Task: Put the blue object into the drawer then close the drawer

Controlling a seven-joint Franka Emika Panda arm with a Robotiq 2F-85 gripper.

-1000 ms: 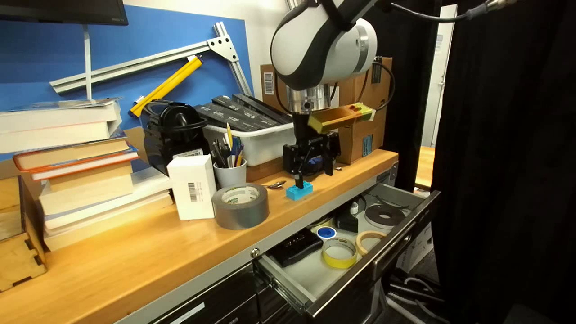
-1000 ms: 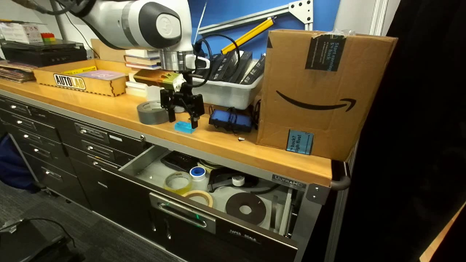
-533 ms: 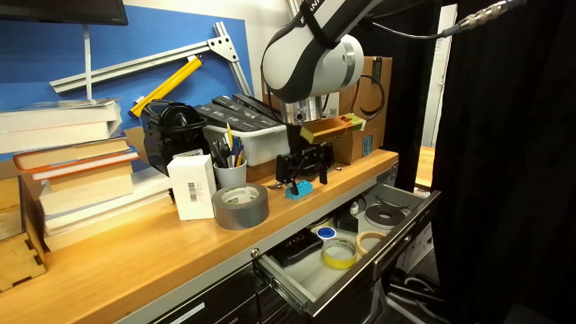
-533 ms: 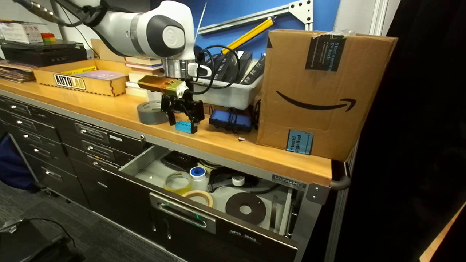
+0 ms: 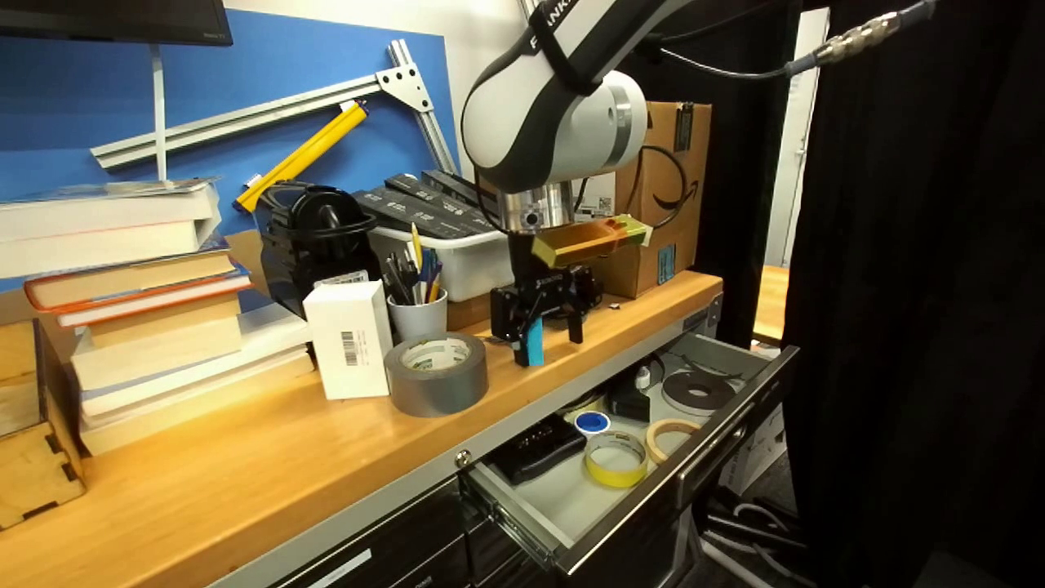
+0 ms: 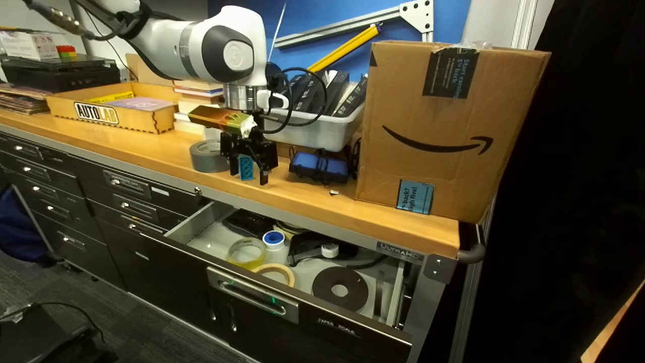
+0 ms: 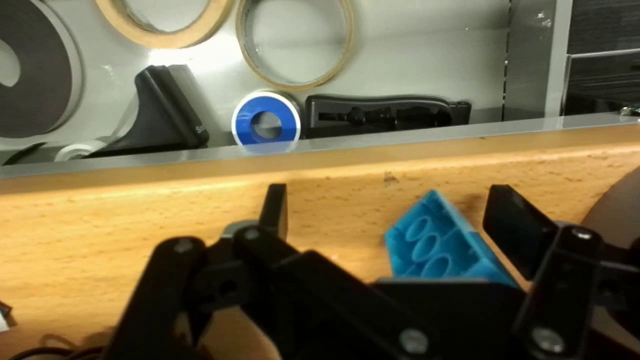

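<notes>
stretching across both exterior views, a wooden tabletop (image 5: 286,441) is carrying several containers. below its front edge, the drawer (image 5: 563,502) is jutting out, its pale grey floor bearing a black tape roll (image 6: 355,297), a tape dispenser (image 7: 167,115), a black device (image 7: 380,120), a yellow tape ring (image 5: 616,475), a tan tape ring (image 7: 165,40) and a blue-and-white spool (image 7: 243,122). at one end of the tabletop, a tall cardboard box (image 6: 443,126) is standing upright. well apart from it, a wooden tray (image 6: 138,121) is holding a yellow item (image 6: 113,97) and a purple item (image 6: 143,104). near the cardboard box, a translucent bin (image 6: 312,133) is holding black boxes (image 5: 424,214), which are poking above its rim. the gripper (image 5: 549,349) is hanging low over the tabletop, its fingers (image 6: 264,176) spread wide apart. a grey tape roll (image 5: 437,390) is lying near it, and a grey cup (image 5: 419,318) is holding pens (image 5: 400,282) behind that roll. the blue block (image 5: 535,341) is standing on end on the tabletop between the fingers, just beside one of them; whether the two are touching is hard to tell. in the wrist view, its hollow underside is showing.
</notes>
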